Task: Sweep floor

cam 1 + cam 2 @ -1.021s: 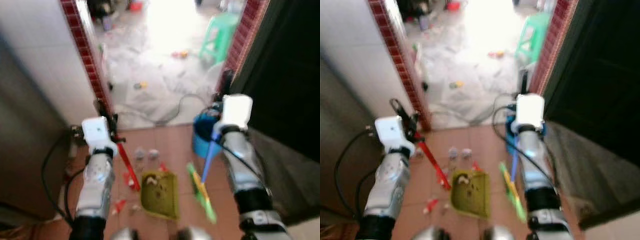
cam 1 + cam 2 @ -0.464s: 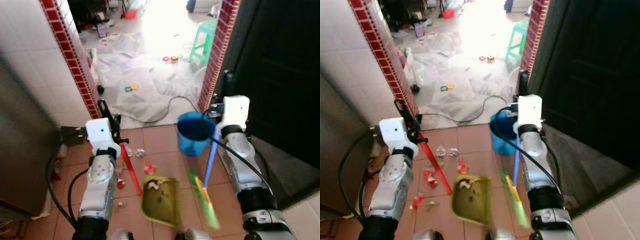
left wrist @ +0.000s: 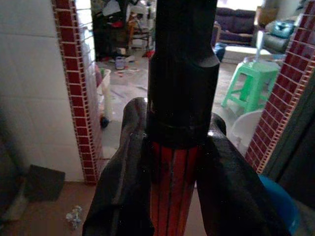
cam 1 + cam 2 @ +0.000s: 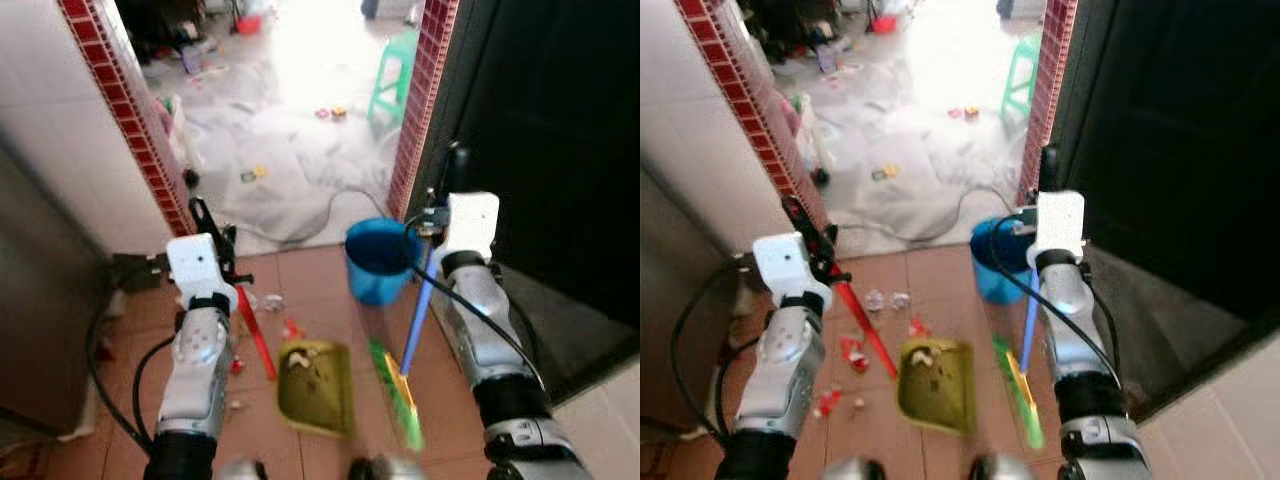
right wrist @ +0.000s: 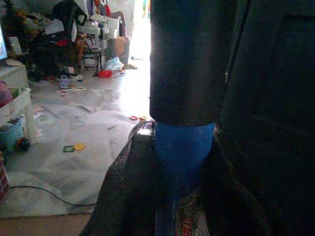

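Pinching the red dustpan handle [image 3: 172, 182], the left gripper [image 4: 212, 240] is keeping the green dustpan [image 4: 315, 387] flat on the tiled floor [image 4: 310, 275], its mouth probably open to catch debris. Scraps [image 4: 852, 350] are lying at about 9 o'clock from the pan. At its 3 o'clock the right gripper [image 4: 445, 195] is clamping the blue broom handle [image 5: 179, 162], the green broom head [image 4: 398, 395] angling toward the pan. A blue bucket [image 4: 375, 260] is standing at 12 o'clock.

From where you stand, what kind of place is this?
Probably a lived-in home, at a doorway between a tiled area and a cluttered room: a red brick-trimmed doorframe, a green plastic stool, and a sofa beyond. Litter lies beside a dustpan.
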Controlling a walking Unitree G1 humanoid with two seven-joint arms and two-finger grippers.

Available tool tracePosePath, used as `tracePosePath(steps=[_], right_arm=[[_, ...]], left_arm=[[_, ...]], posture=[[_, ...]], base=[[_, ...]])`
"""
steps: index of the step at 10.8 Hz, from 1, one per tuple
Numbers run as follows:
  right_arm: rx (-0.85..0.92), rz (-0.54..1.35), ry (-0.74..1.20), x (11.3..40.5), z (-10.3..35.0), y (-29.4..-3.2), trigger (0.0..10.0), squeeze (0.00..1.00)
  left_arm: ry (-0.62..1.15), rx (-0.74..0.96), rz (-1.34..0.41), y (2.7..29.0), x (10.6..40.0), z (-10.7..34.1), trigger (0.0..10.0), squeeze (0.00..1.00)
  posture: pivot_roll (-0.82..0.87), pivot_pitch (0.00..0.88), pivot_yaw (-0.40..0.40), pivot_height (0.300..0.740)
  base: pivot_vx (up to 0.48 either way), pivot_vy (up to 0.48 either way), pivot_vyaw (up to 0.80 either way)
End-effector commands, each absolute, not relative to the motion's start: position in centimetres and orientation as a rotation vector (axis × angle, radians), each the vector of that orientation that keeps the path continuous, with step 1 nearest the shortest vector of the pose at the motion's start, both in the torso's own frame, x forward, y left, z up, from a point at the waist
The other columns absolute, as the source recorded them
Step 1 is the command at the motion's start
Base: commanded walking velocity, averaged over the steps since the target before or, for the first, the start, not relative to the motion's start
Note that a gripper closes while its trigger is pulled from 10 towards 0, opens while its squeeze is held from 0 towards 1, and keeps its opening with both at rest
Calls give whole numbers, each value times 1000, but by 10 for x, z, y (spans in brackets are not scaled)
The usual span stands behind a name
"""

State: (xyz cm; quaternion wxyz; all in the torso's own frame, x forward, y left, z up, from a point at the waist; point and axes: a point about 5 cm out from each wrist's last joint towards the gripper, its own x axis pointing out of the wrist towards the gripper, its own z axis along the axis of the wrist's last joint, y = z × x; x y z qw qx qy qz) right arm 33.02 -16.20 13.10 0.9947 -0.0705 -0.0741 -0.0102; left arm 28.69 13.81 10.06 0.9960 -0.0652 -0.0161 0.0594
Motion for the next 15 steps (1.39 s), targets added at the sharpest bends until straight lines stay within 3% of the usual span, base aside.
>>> tracePosePath(steps=[1,7,11,15], right_arm=[[-158,-18,-183,333,139,-163,10000,0],[-161,-38,-152,327,129,-166,10000,0],[-149,-24,-107,326,117,-166,10000,0],[-157,-7,-114,324,115,-161,10000,0]], left_arm=[[-120,-198,137,136,291,123,10000,0],[-261,-268,163,163,303,174,10000,0],[-435,-254,253,198,318,232,10000,0],[-468,-285,239,195,326,242,10000,0]], posture=[[-108,0,24,740],[-109,0,54,740],[-98,0,52,740],[-113,0,69,740]], base=[[0,0,0],[0,0,0],[0,0,-200],[248,0,-316]])
